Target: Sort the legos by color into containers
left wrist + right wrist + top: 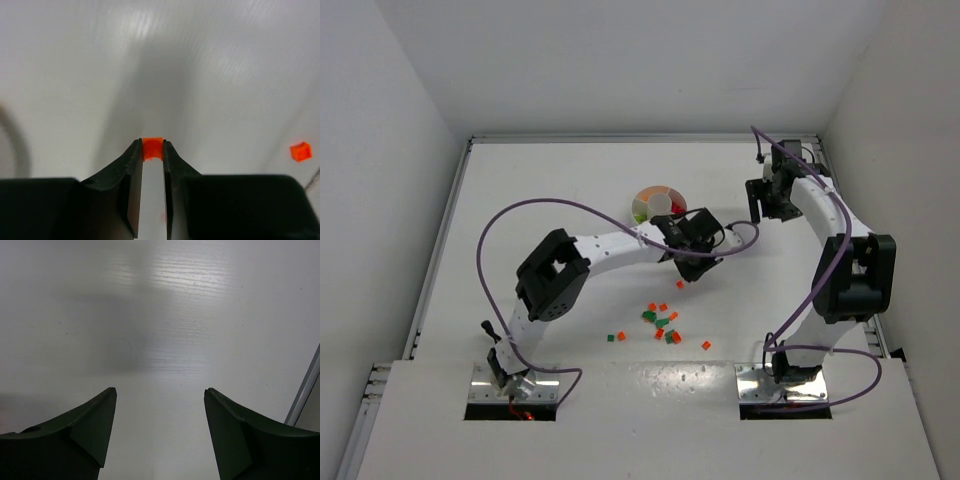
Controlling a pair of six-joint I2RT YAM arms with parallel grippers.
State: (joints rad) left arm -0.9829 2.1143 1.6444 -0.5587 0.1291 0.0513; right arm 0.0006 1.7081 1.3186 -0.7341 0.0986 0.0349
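Bright, even overhead light washes the glossy white tabletop; wrist views show soft grey shadows and streaked glare, with the near black plastic fingers slightly blurred.

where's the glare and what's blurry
left wrist: soft glare streaks across the glossy white table, a grey shadow ahead of the left gripper, the small orange plastic brick in its jaws slightly blurred; right wrist: streaky glare upper centre, dim shadow at left; top external: even light, faint sheen near the front edge
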